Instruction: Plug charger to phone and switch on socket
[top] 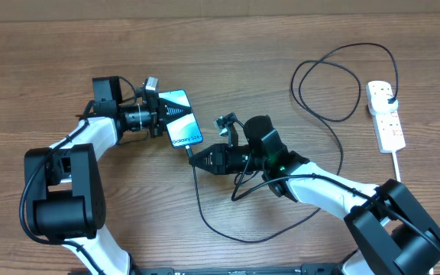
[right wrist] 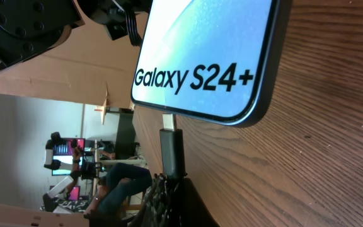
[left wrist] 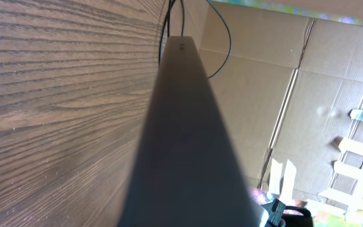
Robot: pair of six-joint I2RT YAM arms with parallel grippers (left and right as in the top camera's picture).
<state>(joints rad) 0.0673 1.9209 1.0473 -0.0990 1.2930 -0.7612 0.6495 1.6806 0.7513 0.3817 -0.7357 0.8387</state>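
- Two claws are closed: the left claw [top: 159,114] grips the phone [top: 182,121] by its end, above the table [top: 281,46].
- At the phone's port, the right claw [top: 193,159] pinches the charger [right wrist: 172,148] tip.
- It's floppy; hold its hard tip.

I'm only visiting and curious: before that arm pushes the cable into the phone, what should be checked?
1. Left gripper holds the phone: ok.
2. Right gripper grips the charger by its connector: ok.
3. Connector points at the phone's bottom edge: ok.
4. Connector fully seated: not ok, bare metal shows.
5. Charger's plug in the socket: looks ok.
6. Socket switched on: cannot tell.
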